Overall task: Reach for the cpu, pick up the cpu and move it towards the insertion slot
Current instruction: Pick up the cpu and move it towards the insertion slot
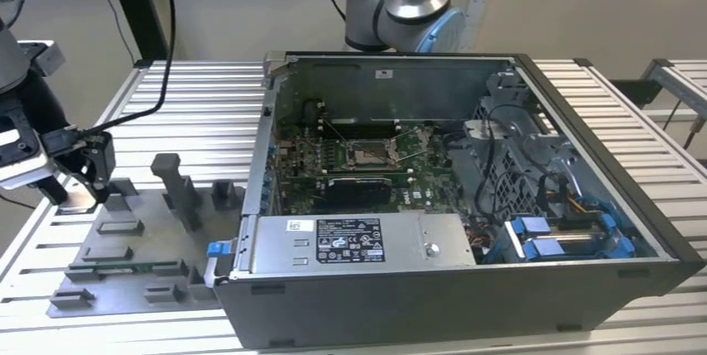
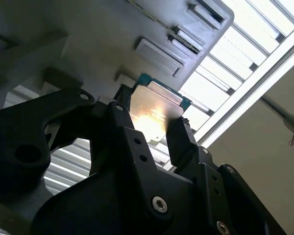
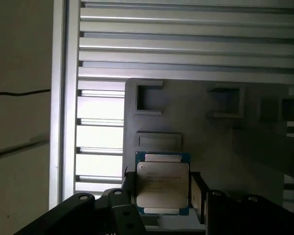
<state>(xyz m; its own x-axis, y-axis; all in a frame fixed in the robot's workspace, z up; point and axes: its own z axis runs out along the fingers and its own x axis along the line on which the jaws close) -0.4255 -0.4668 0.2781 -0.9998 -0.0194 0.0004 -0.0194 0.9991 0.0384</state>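
The cpu (image 3: pixel 162 181) is a flat square chip with a silvery top and a thin green edge. It sits between the two black fingers of my gripper (image 3: pixel 162 190), which press on its two opposite sides; the second wrist view shows the cpu (image 2: pixel 154 110) and the gripper (image 2: pixel 149 118) the same way. In the exterior view my gripper (image 1: pixel 79 193) hangs low over the back corner of the grey fixture plate (image 1: pixel 122 264), at the exterior view's left. The insertion slot (image 1: pixel 370 154), with its shiny frame, lies inside the open computer case (image 1: pixel 442 289), well off to the right.
Grey fixture blocks (image 1: pixel 177 185) stand upright on the plate between my gripper and the case wall. A wider black rectangular opening (image 1: pixel 356 183) lies just in front of the slot. Cables and blue drive brackets (image 1: pixel 558 235) fill the case's right side. Slatted aluminium table (image 1: pixel 210 98) surrounds everything.
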